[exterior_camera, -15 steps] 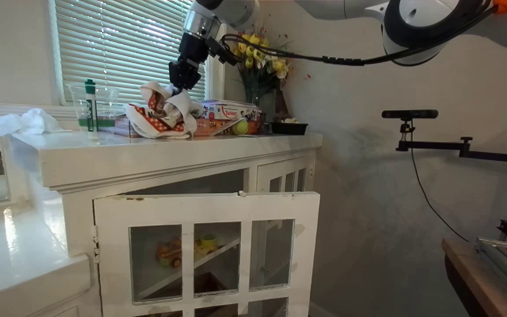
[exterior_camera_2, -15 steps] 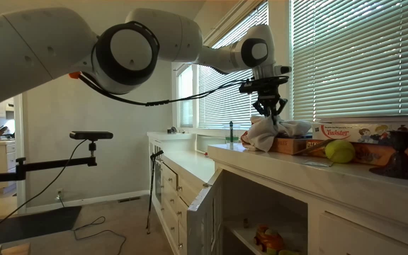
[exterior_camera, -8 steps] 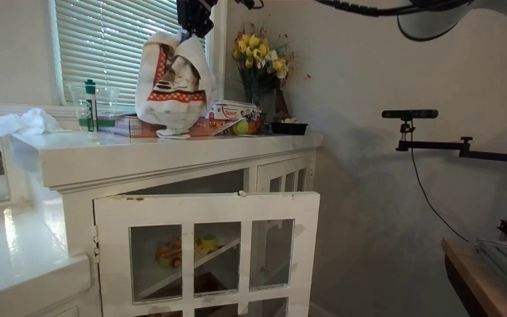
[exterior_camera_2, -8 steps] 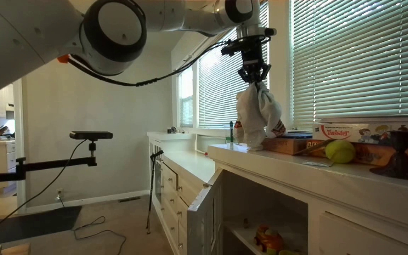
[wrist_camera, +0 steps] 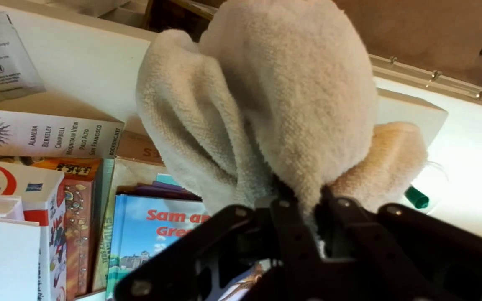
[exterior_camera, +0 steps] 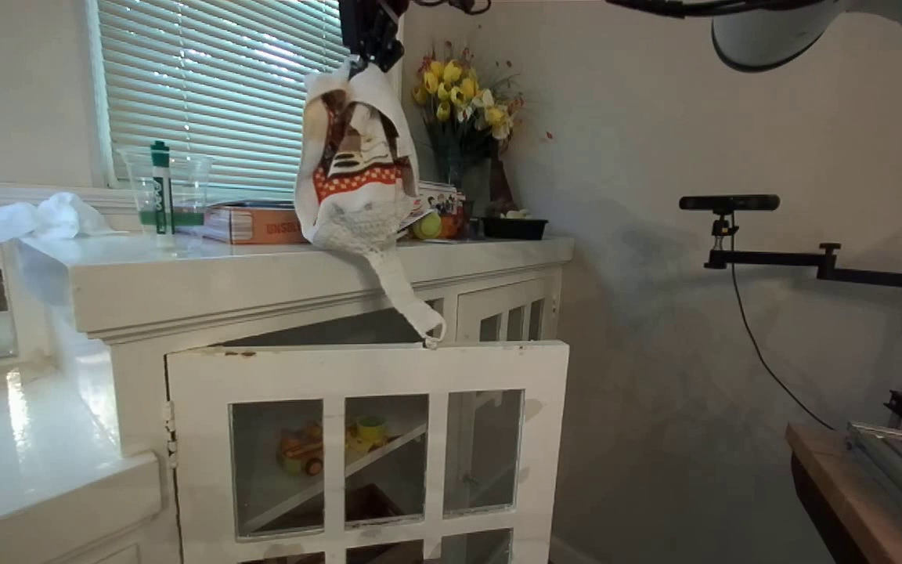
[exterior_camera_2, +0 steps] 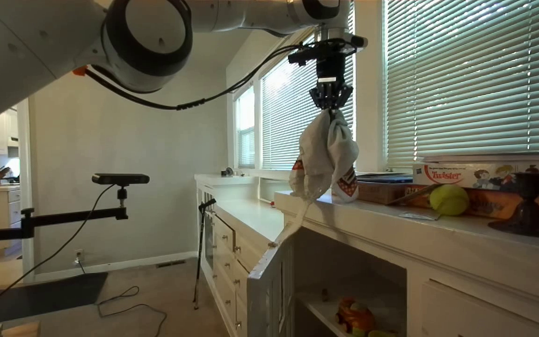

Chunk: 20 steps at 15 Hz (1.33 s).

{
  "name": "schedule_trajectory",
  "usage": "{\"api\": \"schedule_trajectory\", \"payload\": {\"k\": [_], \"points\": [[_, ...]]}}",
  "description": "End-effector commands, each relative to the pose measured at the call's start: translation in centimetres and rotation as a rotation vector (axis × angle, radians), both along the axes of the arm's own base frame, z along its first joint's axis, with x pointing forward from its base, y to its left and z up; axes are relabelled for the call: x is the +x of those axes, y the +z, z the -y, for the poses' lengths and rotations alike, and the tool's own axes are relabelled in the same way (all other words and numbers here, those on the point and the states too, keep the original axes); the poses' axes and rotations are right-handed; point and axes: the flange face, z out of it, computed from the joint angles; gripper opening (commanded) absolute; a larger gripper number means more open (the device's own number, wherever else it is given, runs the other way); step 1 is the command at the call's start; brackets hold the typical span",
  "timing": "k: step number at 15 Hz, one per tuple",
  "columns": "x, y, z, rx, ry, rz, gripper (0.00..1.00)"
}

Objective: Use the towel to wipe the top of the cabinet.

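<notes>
Cabinet top (exterior_camera: 106, 250), towel (exterior_camera: 361, 196) contact unclear

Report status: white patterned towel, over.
Black gripper closed on red-patterned white cloth towel. Tail hangs past front edge of white cabinet. Possible snag: open white gridded door.

Box (exterior_camera_2: 477, 176): "Twister". Blue book (wrist_camera: 138, 234): "Sam an… Gree…". White strip (wrist_camera: 46, 133): "ALAMEDA", "BERKELEY", "BOOKSINC.NET".
</notes>
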Motion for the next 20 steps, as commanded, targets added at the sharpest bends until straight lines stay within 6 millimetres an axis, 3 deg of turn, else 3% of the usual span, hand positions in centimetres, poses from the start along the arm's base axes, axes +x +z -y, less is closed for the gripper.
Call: {"api": "schedule_trajectory", "payload": {"k": [1,9,15,20], "points": [[0.8,-2.2,1.9,0.077,-0.023,-0.014,0.03],[2.9,-11.2,2.3,0.098,0.022,-0.151,0.03],[4.6,-13.8,2.6,0.064,0.048,-0.087,0.03],[5.8,-16.9,1.6,0.055,0.084,-0.072,0.03]]}}
